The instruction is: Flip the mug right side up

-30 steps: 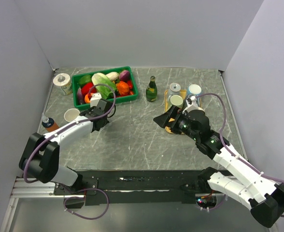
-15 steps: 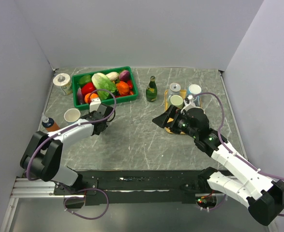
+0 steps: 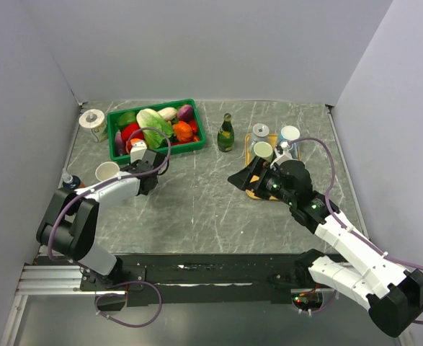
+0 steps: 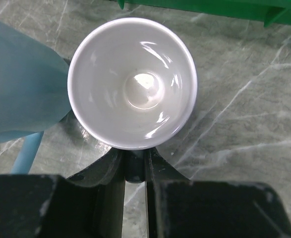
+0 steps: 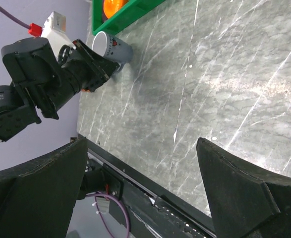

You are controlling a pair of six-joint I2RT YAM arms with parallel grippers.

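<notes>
My left end effector [image 4: 134,159] pinches the mug [image 4: 132,82] at 6 o'clock so I can release it upright. My right end effector [image 5: 140,171] hangs spread.

Mug [image 4: 133,84] just before crate [image 4: 209,7], perhaps touching

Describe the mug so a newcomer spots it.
Find the green crate of vegetables, far left. Just in front, the left gripper is shut on the mug: grey-blue outside, white inside, mouth up, like the other cups.
</notes>
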